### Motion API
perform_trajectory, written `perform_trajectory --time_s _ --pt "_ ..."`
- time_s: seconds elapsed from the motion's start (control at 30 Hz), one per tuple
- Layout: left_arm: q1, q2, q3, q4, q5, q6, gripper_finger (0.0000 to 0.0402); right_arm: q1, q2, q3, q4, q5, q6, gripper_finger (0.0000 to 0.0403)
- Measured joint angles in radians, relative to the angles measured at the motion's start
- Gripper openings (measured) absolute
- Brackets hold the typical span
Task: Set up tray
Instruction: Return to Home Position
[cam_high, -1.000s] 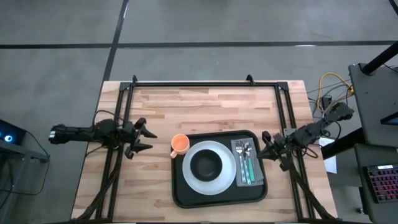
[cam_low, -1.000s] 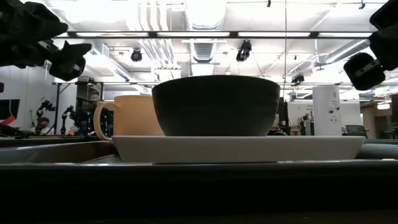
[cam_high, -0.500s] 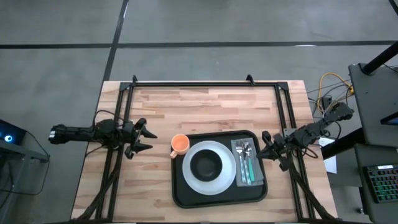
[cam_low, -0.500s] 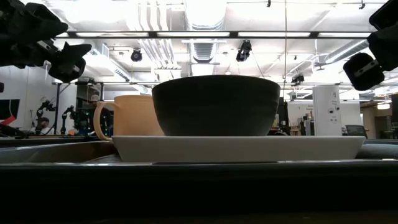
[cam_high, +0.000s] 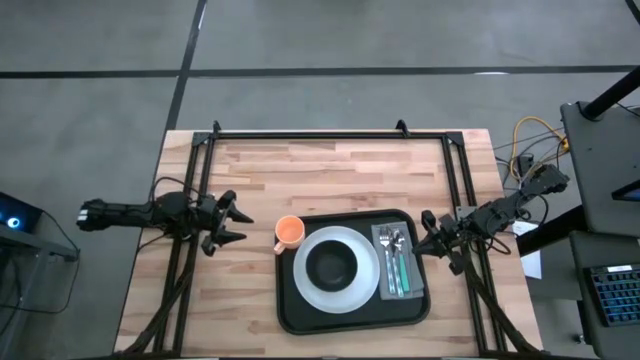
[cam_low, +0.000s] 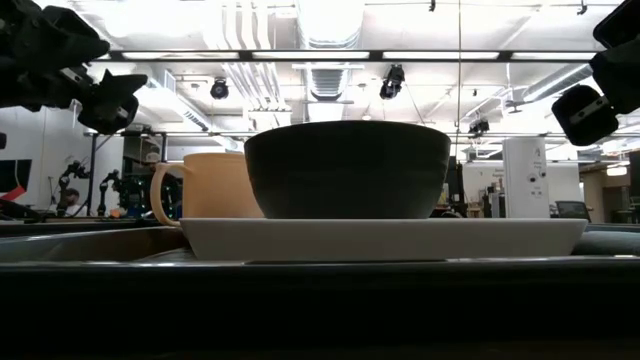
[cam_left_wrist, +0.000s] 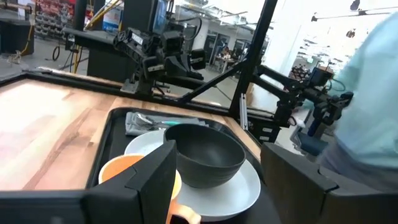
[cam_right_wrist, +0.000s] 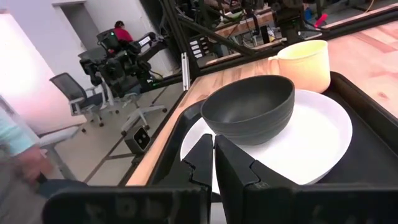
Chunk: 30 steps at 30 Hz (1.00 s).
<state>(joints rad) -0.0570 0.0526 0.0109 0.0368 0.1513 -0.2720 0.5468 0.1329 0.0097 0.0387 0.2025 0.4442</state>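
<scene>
Tray (cam_high: 300, 314) holds plate (cam_high: 310, 286), bowl (cam_high: 332, 264), napkin (cam_high: 378, 250); cup (cam_high: 288, 232) at corner.

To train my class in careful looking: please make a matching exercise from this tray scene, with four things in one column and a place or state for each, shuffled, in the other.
Things:
1 bowl
2 napkin
3 left gripper
4 right gripper

Places or states:
A open, left of the tray
B shut, by the tray's right edge
C on the white plate
D under the cutlery

Pairs: 1-C; 2-D; 3-A; 4-B
</scene>
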Motion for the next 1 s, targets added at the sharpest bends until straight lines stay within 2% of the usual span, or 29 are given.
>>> perform_trajectory --time_s 1.0 --pt "0.000 0.114 0.000 0.000 0.000 0.000 0.0213 0.000 0.006 0.000 0.000 0.002 0.001 0.0008"
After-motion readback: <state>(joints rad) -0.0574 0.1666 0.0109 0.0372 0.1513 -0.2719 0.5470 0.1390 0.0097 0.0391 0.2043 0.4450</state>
